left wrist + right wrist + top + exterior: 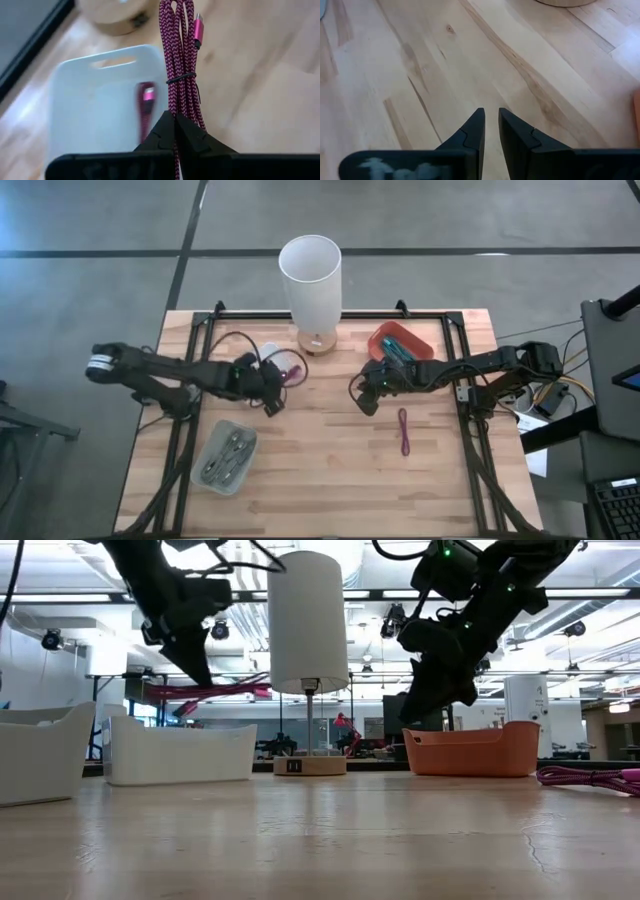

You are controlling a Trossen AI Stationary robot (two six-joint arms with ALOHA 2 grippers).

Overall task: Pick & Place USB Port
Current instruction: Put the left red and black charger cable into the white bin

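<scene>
A bundled pink braided USB cable [181, 55], bound by a thin tie, is in my left gripper [175, 118], which is shut on it over a small white bin [95, 105]. A second pink cable [146, 102] lies in that bin. In the high view my left gripper [270, 390] sits left of the lamp base [318, 340]. A third pink cable [403, 432] lies flat on the table. My right gripper [490, 116] hovers over bare wood with its fingers narrowly open, beside the orange bin [402, 343]. My left gripper pinches the cable bundle near one end [176, 112] between its two fingers, several strands together. The bundle is lifted clear and sticks out past the fingertips, roughly level [225, 690], with a pink connector [197, 31] at its far end.
A tall white lamp [311, 275] stands at the table's far middle. A clear bin [228, 455] with several small items sits near the left front. Black frame rails [470, 430] run along the sides. Bare wood lies between the arms and toward the near edge.
</scene>
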